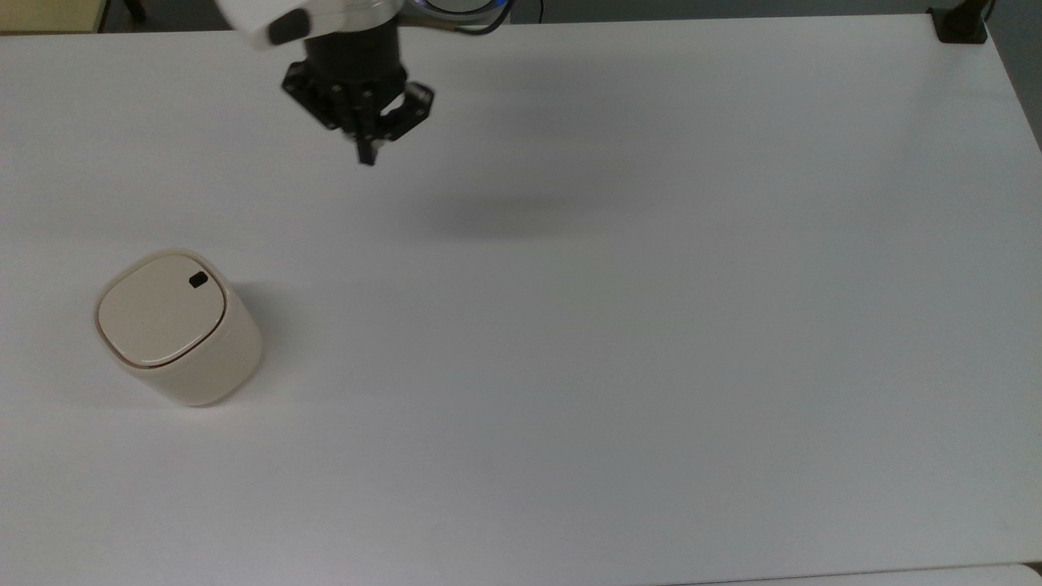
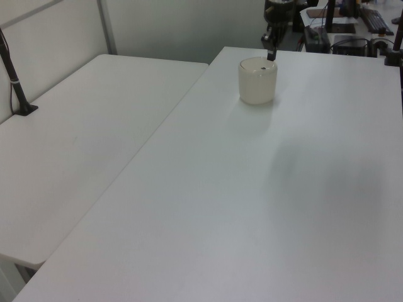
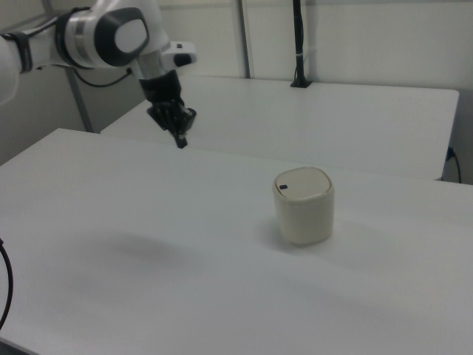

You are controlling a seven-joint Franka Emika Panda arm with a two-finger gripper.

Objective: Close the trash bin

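Cream plastic: the trash bin (image 1: pixel 181 330) is a rounded-square tub, upright, standing on the surface.
Bin, place: near the top view's left edge, about halfway down; in the right view (image 3: pixel 304 205) it stands right of centre; in the left view (image 2: pixel 257 80) it sits far back on the surface.
Lid: the lid (image 1: pixel 161 308) lies flat and flush on the tub, ringed by a thin dark seam, so the bin is closed.
Button: a small black button (image 1: pixel 198 280) sits near the lid's corner, toward the top view's upper right; in the right view (image 3: pixel 283 186) it lies on the lid's left side.
Surface: the surface (image 1: pixel 619 325) is white and matte; a soft grey shadow falls on it right of the hand in the top view.
Hand: the hand (image 1: pixel 366 155) is black and hangs in the air, pointing down, well apart from the bin, up and to the right of it in the top view; in the right view (image 3: pixel 181 141) it is well left of the bin and higher.
Hand, state: the two fingertips are drawn together to a single narrow point with nothing between them.
Arm: the arm (image 3: pixel 111 37) is white with grey joints and reaches in from the right view's upper left.
Second table: another white table (image 3: pixel 332 118) stands beyond the surface in the right view.
Post: a dark post (image 3: pixel 298 44) rises from the second table's far edge.
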